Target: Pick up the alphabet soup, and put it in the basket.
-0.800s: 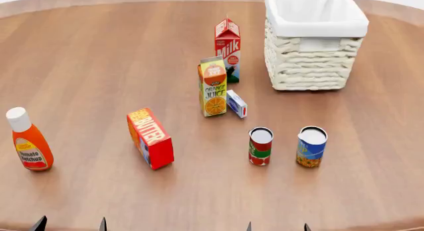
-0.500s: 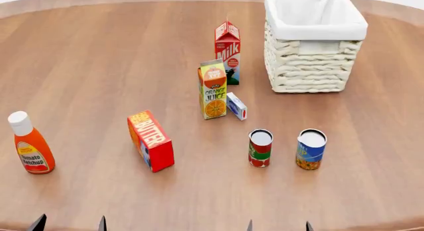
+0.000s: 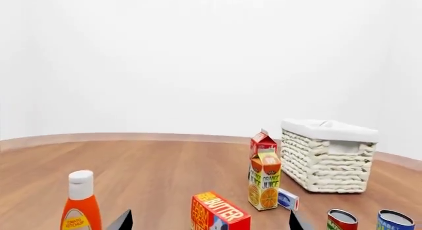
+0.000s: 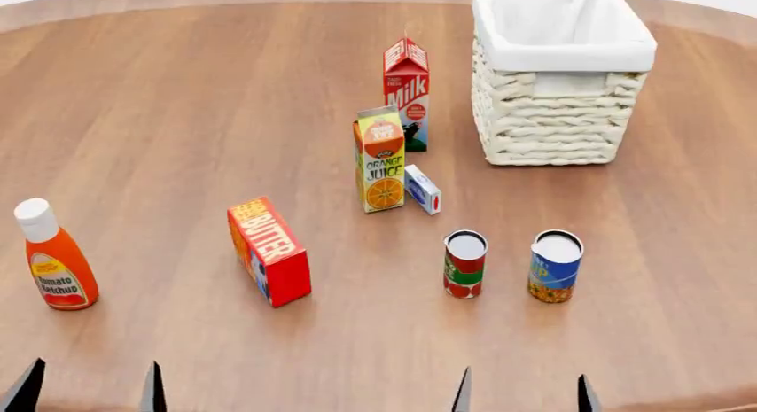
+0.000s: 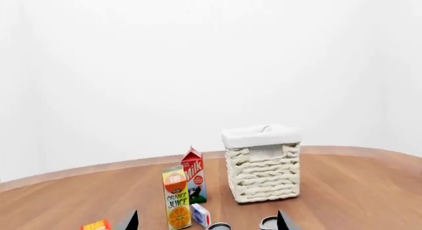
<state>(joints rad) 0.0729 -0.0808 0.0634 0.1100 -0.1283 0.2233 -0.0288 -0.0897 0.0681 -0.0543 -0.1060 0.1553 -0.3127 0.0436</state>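
Observation:
The alphabet soup [image 4: 555, 267] is a blue can with a yellow-orange base, standing upright on the wooden table, front right. It also shows low in the left wrist view [image 3: 394, 221], and only its rim shows in the right wrist view [image 5: 268, 223]. The basket [image 4: 556, 120], cream wicker with a white lining, stands at the back right [image 3: 326, 165] [image 5: 264, 175]. My right gripper [image 4: 523, 396] is open at the near edge, just short of the soup can. My left gripper [image 4: 89, 394] is open at the near left, holding nothing.
A red, white and green can [image 4: 465, 264] stands just left of the soup. An orange juice carton [image 4: 380, 159], a milk carton [image 4: 406, 93] and a small blue-white box [image 4: 423, 189] stand mid-table. A red butter box [image 4: 269, 250] and a ketchup bottle [image 4: 53, 257] are to the left.
Both grippers' fingertips have risen further into the head view. The left pair has shifted left and the right pair slightly right. The objects have not moved.

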